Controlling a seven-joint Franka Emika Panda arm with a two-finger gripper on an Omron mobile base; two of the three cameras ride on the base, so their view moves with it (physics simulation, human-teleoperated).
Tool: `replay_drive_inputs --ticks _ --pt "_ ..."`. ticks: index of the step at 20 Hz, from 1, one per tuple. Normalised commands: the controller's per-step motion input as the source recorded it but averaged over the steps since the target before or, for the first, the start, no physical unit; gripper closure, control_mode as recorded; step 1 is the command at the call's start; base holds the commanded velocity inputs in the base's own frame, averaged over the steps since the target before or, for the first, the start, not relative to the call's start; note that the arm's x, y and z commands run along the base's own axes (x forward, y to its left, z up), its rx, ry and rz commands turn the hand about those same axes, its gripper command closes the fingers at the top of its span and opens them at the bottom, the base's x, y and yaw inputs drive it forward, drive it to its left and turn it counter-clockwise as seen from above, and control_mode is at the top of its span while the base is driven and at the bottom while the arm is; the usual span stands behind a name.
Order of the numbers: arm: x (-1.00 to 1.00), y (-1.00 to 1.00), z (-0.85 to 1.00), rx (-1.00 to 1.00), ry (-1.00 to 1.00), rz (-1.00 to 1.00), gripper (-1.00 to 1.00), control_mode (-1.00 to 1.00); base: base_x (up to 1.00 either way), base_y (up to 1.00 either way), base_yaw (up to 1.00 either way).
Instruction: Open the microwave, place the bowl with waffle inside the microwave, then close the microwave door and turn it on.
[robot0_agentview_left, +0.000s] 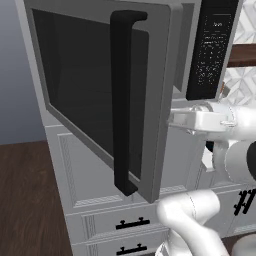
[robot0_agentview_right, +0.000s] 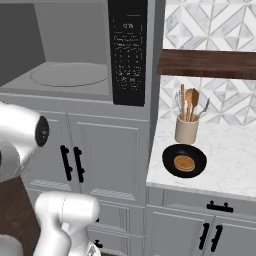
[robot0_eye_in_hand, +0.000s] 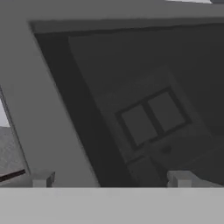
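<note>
The microwave (robot0_agentview_right: 75, 55) stands with its cavity bare, smooth grey walls and a round turntable, because the microwave door (robot0_agentview_left: 100, 95) is swung wide, dark glass in a grey frame with a long black bar handle. The gripper (robot0_eye_in_hand: 109, 179) sits behind that door, jaws spread fully, holding nothing. On the marble counter (robot0_agentview_right: 230, 170) waits the shallow black bowl (robot0_agentview_right: 170, 160), the golden waffle (robot0_agentview_right: 184, 163) lying flat inside.

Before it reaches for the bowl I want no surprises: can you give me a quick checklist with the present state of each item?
1. Microwave door swung open: ok.
2. Microwave cavity free, turntable bare: ok.
3. Gripper open and holding nothing: ok.
4. Waffle lying in the bowl: ok.
5. Bowl on the counter, apart from the utensil crock: ok.
6. Arm's path past the open door: cannot tell.
</note>
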Motion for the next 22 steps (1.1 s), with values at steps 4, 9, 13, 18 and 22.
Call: replay_drive_inputs --ticks 4,9,13,18,22 --pt "0.00 0.79 0.01 -0.03 0.24 -0.12 -1.00 -1.00 0.00 0.00 0.00" --pt "0.01 0.43 0.08 0.00 0.37 -0.13 -1.00 -1.00 0.00 0.00 0.00" --pt "0.04 0.08 0.09 0.00 0.46 -0.13 -1.00 -1.00 0.00 0.00 0.00" --pt "0.04 -0.20 0.07 -0.01 0.66 -0.15 -1.00 -1.00 0.00 0.00 0.00" --pt "0.15 -0.84 0.00 -0.02 0.60 -0.07 -1.00 -1.00 0.00 0.00 0.00"
